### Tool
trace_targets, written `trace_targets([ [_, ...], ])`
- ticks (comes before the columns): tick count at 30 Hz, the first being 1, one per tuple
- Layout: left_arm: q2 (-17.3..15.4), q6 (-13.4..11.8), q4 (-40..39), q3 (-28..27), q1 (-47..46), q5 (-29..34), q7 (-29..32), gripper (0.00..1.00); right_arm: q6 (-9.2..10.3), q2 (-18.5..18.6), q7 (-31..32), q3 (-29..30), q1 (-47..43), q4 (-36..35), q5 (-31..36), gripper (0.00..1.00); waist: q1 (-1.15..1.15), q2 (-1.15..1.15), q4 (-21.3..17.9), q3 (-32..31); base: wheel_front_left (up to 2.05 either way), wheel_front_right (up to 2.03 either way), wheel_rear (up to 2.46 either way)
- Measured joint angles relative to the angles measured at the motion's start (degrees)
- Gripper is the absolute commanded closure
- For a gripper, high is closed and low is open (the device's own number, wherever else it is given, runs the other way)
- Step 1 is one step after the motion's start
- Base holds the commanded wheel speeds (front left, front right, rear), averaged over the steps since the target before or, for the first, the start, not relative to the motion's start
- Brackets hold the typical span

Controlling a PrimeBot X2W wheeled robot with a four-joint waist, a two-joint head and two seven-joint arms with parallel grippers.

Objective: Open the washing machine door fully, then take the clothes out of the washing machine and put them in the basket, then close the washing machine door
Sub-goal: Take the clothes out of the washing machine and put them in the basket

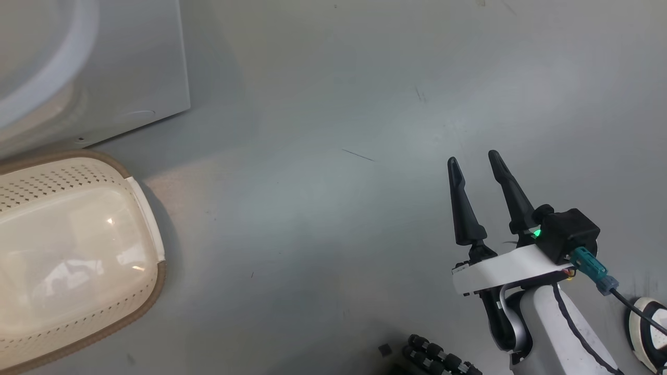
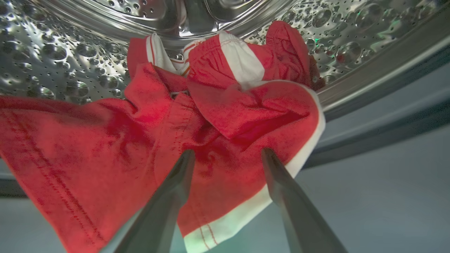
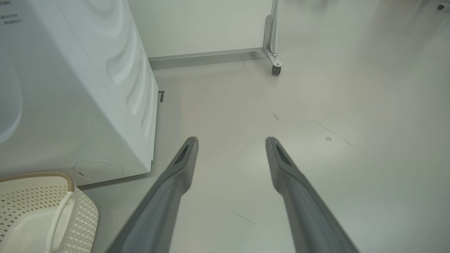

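Note:
The clothes (image 2: 225, 116), a red garment with white trim, lie in the washing machine's steel drum (image 2: 52, 52) and spill out over its lip. My left gripper (image 2: 227, 153) is open, its two fingers spread just in front of the red fabric with nothing gripped. My right gripper (image 1: 472, 157) hangs open and empty over the bare floor, well to the right of the basket (image 1: 62, 155). The right wrist view shows that gripper (image 3: 230, 140) beside the washing machine (image 3: 70, 105) and the basket (image 3: 84, 214), which holds nothing. The washing machine door is partly in view.
The machine's white lower corner (image 1: 130, 62) stands just behind the basket. A white panel on a caster (image 3: 276, 68) stands farther back. A white rounded object (image 1: 646, 328) and a black ribbed part (image 1: 437, 359) lie near my right arm. Grey floor stretches between basket and right gripper.

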State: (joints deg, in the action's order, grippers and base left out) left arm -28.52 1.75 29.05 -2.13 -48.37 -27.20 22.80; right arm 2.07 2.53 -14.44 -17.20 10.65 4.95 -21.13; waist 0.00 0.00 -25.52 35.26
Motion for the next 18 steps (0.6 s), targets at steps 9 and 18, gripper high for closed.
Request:
trace_targets([
  [9,-2.10,-0.48,4.80,1.25,-2.11,2.15,2.43,0.00,-0.24,-0.14,0.00,-0.35,0.02,0.02,0.00,0.00,0.00,0.00,-1.36,0.76,0.00,0.00,0.00],
  [18,-2.92,-0.98,7.98,1.83,-3.66,2.15,4.12,0.00,-0.22,-0.25,0.00,0.03,0.03,-0.02,0.00,0.00,0.00,0.00,-2.44,0.63,0.00,0.00,0.00],
])
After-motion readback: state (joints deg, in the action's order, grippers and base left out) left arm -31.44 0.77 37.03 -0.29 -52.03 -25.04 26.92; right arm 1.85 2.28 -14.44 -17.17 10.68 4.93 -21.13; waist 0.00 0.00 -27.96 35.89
